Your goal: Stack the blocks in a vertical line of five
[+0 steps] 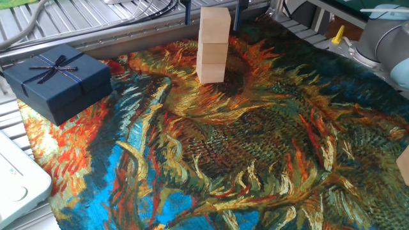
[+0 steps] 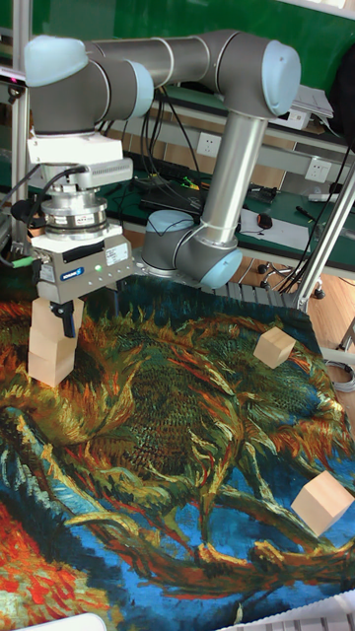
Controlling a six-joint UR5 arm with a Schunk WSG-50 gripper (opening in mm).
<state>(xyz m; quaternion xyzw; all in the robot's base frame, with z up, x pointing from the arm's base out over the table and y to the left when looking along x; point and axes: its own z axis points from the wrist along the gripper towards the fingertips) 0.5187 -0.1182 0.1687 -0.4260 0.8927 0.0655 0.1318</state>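
Three pale wooden blocks stand stacked (image 1: 212, 46) at the far side of the painted cloth; in the tall fixed view the stack (image 2: 47, 355) is partly hidden behind the gripper. My gripper (image 1: 211, 22) is open and holds nothing. Its black fingers (image 1: 187, 14) straddle the top block with a gap on each side. In the tall fixed view the gripper (image 2: 91, 308) hangs just above and in front of the stack. Two loose blocks lie on the cloth, one tilted at mid right (image 2: 274, 347) and one nearer the front right (image 2: 321, 501), the latter cut by the frame edge (image 1: 404, 165).
A dark blue gift box with ribbon (image 1: 57, 80) sits at the cloth's left edge. A white device (image 1: 16, 182) lies at the front left. The arm's base (image 2: 192, 251) stands behind the cloth, with metal rails and cables beyond.
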